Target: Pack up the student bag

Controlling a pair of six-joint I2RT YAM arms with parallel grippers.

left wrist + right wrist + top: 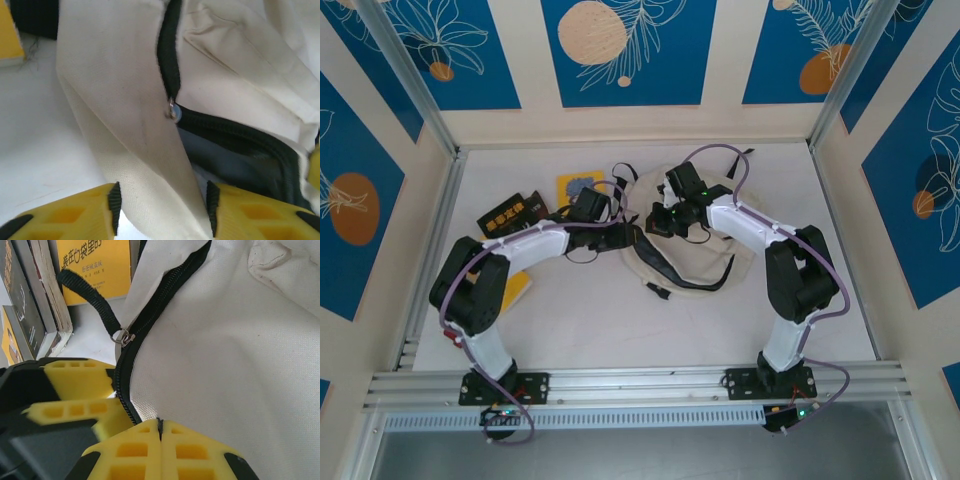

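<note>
Cream student bag [695, 268] lies mid-table between my arms. My right gripper [160, 432] is clamped on its zip edge [150, 325]; my left gripper [163, 202] straddles a flap [125, 125], half-open (pinched? I cannot tell). That flap may slip, collapsing the opening.

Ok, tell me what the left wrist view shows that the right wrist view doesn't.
Left wrist alone: grey lining inside the open black zipper, and the left gripper open around a cream flap. Right wrist alone: dark books, a black pull strap on a metal ring, and the right gripper shut beside the zipper. Both: the cream bag and its zipper.
</note>
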